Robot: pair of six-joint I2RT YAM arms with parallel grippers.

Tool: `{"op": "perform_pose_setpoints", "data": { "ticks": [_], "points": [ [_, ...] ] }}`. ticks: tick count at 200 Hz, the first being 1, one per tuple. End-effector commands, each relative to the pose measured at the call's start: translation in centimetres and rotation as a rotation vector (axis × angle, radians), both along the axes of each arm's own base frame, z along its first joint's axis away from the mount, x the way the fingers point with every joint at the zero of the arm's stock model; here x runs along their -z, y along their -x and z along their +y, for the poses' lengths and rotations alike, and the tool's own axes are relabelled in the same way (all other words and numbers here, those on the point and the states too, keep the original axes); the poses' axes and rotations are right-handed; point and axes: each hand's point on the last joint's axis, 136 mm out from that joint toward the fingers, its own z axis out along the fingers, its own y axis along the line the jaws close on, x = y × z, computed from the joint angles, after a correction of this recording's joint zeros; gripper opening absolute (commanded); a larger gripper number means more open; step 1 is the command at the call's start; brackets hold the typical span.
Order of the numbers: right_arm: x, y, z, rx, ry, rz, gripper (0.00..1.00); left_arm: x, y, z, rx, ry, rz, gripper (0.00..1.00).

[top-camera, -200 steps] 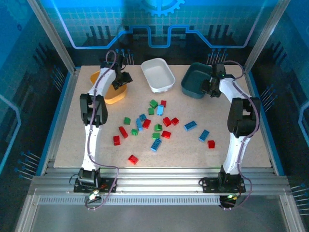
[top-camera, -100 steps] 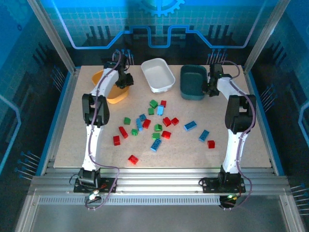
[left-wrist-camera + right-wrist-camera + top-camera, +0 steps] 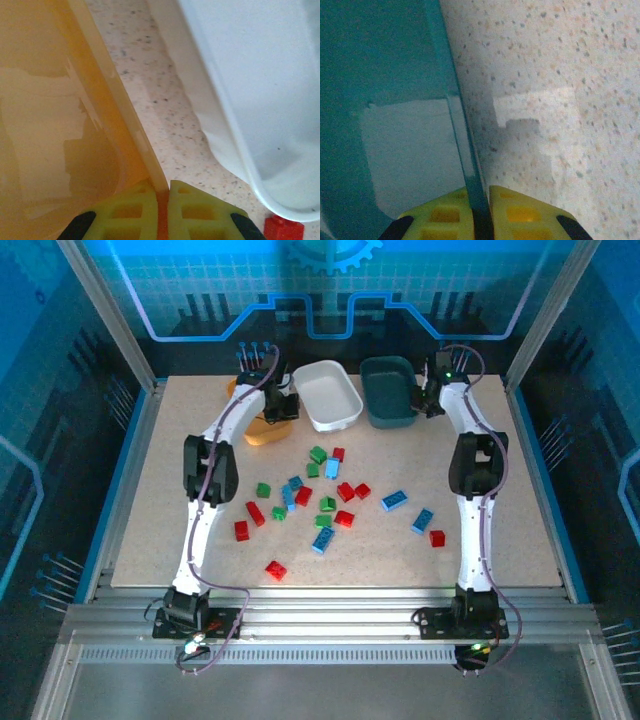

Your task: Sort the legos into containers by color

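Top external, far row: orange tray (image 3: 262, 431) sits far-left on the table (image 3: 150, 510), largely under the left arm, so can't read its long axis. Bare table from its left side out to the table's left edge

Left wrist view: left gripper (image 3: 160, 196) pinched tight on the orange tray's right wall, one finger inside, one outside. The wall runs away from the fingers, leaning left. Just a thin strip of bare table separates that wall from the white tray (image 3: 328, 395), so little room there. One red lego (image 3: 283, 230) sits just beside the white tray's rounded corner at the frame bottom

White tray: long axis diagonal, far-left to near-right

Legos (image 3: 320, 495): loose red/green/blue cluster mid-table, on the near side of the trays, none inside a tray. The closest few are near the white tray's near edge. Wide bare margins left and right of the cluster

Teal tray (image 3: 388, 392): just right of the white tray with a narrow gap; can't tell if the corners touch. Long axis roughly near-far

Right wrist view: right gripper (image 3: 481, 198) clamped on the teal tray's right wall, one finger each side. Right of that wall is open speckled table
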Motion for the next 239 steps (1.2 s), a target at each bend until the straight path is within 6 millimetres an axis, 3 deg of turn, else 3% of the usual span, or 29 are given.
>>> {"op": "perform_pose_setpoints", "data": {
  "ticks": [1, 42, 70, 75, 105, 128, 155, 165, 190, 207, 239],
  "points": [
    [1.0, 0.9, 3.2, -0.084, 0.000, 0.070, 0.12, 1.3, 0.9, -2.0, 0.117, 0.054, 0.016, 0.00],
    [-0.1, 2.9, 5.7, -0.120, -0.010, 0.054, 0.10, 1.5, 2.2, -2.4, 0.219, 0.018, 0.005, 0.00],
    [-0.4, 5.5, 6.6, -0.121, -0.008, 0.061, 0.09, 0.9, 3.2, -2.3, 0.283, -0.009, -0.009, 0.00],
    [-1.6, 5.8, 6.8, -0.121, -0.011, 0.042, 0.09, 0.9, 3.4, -2.3, 0.297, -0.015, -0.008, 0.00],
    [-1.7, 9.1, 8.0, -0.116, -0.022, 0.069, 0.09, 0.8, 4.9, -1.9, 0.374, -0.052, -0.007, 0.00],
    [-1.4, 11.1, 7.6, -0.062, -0.010, 0.079, 0.10, 1.2, 5.9, -1.6, 0.403, -0.066, 0.001, 0.00],
    [-0.5, 11.0, 5.7, 0.004, 0.004, 0.092, 0.10, 1.5, 6.1, -1.2, 0.398, -0.084, 0.010, 0.00],
    [-0.2, 10.8, 5.2, 0.013, 0.001, 0.095, 0.10, 1.4, 6.1, -1.2, 0.392, -0.084, 0.011, 0.06],
    [0.0, 10.2, 4.4, 0.036, 0.015, 0.096, 0.09, 0.1, 6.3, -1.2, 0.380, -0.074, 0.006, 0.36],
    [0.5, 9.9, 4.3, 0.049, 0.000, 0.105, 0.09, -1.1, 6.4, -1.3, 0.374, -0.058, -0.008, 0.49],
    [1.0, 9.7, 4.5, 0.065, -0.020, 0.102, 0.09, -3.5, 6.5, -2.0, 0.365, -0.006, -0.042, 0.60]
  ]
}}
